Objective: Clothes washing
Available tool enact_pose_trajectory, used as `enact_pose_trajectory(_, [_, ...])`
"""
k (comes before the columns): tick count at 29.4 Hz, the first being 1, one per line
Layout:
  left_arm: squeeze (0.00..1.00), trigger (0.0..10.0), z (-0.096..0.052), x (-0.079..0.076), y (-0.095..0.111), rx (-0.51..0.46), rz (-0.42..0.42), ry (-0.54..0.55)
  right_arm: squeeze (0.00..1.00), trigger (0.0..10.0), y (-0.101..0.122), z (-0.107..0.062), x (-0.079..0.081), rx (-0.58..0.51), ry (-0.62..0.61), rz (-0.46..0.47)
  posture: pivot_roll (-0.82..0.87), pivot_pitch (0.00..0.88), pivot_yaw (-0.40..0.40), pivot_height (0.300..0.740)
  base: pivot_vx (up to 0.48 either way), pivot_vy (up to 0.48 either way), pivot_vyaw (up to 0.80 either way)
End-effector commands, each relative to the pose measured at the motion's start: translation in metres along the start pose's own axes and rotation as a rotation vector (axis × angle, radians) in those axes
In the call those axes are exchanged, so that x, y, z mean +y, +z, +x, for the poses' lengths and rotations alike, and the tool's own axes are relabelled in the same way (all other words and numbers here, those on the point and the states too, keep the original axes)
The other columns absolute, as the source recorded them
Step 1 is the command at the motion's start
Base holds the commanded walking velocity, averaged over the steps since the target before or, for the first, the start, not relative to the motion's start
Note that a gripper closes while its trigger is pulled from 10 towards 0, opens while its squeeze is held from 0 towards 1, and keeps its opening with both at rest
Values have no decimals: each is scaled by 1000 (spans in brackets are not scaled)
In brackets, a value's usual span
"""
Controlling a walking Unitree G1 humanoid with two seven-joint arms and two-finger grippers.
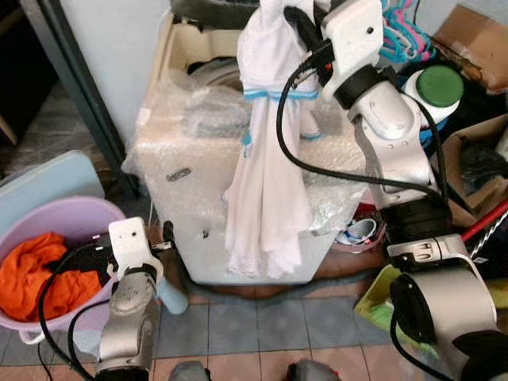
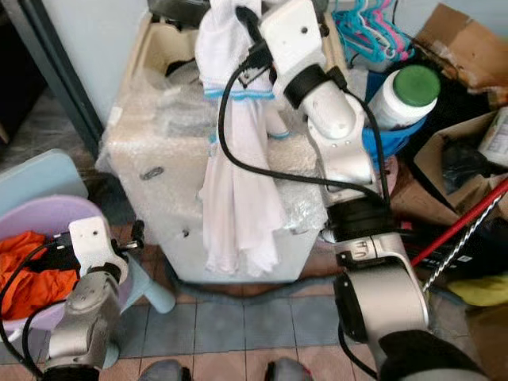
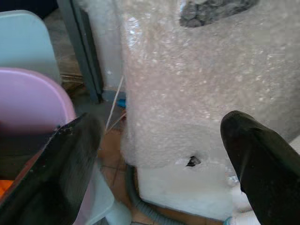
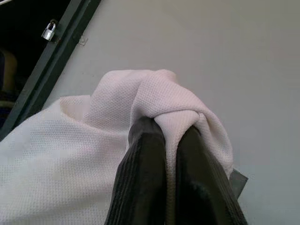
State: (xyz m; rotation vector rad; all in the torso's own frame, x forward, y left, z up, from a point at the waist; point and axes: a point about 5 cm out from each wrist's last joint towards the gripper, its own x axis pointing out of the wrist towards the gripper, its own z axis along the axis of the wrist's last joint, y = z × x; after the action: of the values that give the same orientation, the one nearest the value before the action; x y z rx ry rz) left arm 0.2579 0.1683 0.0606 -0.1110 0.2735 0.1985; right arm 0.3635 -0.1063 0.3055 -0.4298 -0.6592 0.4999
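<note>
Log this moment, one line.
right gripper: shut on white shirt, held above washing machine | left gripper: open, idle by basin

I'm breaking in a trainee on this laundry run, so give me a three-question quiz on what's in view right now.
1. True or false: the right gripper is shut on the white garment.
2. What lies in the purple basin? A) a green bottle B) an orange cloth C) hangers
3. Fill in: the left gripper is ____, pointing at the bubble-wrapped washer.

Key
1. True: the fabric is pinched between its fingers, and the garment hangs down in front of the washer.
2. B: the orange cloth.
3. Open.
</note>
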Motion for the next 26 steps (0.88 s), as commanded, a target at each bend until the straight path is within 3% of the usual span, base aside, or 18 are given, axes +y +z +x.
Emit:
enact_pose_trajectory(1, [0, 10000, -2, -7, -2, 9, -6, -29, 0, 10000, 7, 2, -7, -34, -13, -6, 4, 17, 5, 740, 375, 300, 0])
enact_pose_trajectory(6, [0, 10000, 0, -6, -3, 19, -19, -13, 0, 10000, 8, 8, -7, -39, 84, -40, 6, 17, 5, 740, 75, 110, 0])
enact_pose_trajectory(10, [0, 10000, 0, -6, -3, 22, -18, -3, 0, 10000, 13, 21, -1, -54, 249, -89, 9, 14, -5, 740, 0, 0, 0])
enact_pose_trajectory(14, [0, 10000, -2, -3, -4, 22, -11, 37, 0, 10000, 16, 32, 0, -54, 276, -80, 26, 14, -18, 740, 0, 0, 0])
enact_pose_trajectory(16, [0, 10000, -2, 1, -5, 28, -6, 69, 0, 10000, 13, 35, 0, -36, 253, -52, 32, 16, -21, 740, 0, 0, 0])
enact_pose_trajectory(17, [0, 10000, -4, 5, -7, 37, -11, 90, 0, 10000, 7, 36, -2, 2, 180, 35, 47, 16, -33, 740, 0, 0, 0])
enact_pose_trajectory(18, [0, 10000, -4, 5, -7, 37, -11, 90, 0, 10000, 7, 36, -2, 2, 180, 35, 47, 16, -33, 740, 0, 0, 0])
enact_pose_trajectory(20, [0, 10000, -6, 9, -8, 41, -19, 107, 0, 10000, -6, 29, 1, 50, 98, 150, 57, 20, -35, 740, 0, 0, 0])
enact_pose_trajectory(22, [0, 10000, -6, 10, -8, 40, -23, 109, 0, 10000, -15, 23, 3, 80, 72, 146, 58, 22, -30, 740, 0, 0, 0])
enact_pose_trajectory(23, [0, 10000, -6, 10, -8, 39, -24, 111, 0, 10000, -25, 11, 6, 93, 34, 128, 56, 24, -24, 740, 0, 0, 800])
enact_pose_trajectory(26, [0, 10000, -3, 9, -3, 30, -20, 106, 0, 10000, -35, -4, 7, 112, -35, 176, 51, 29, -10, 740, 0, 0, 800])
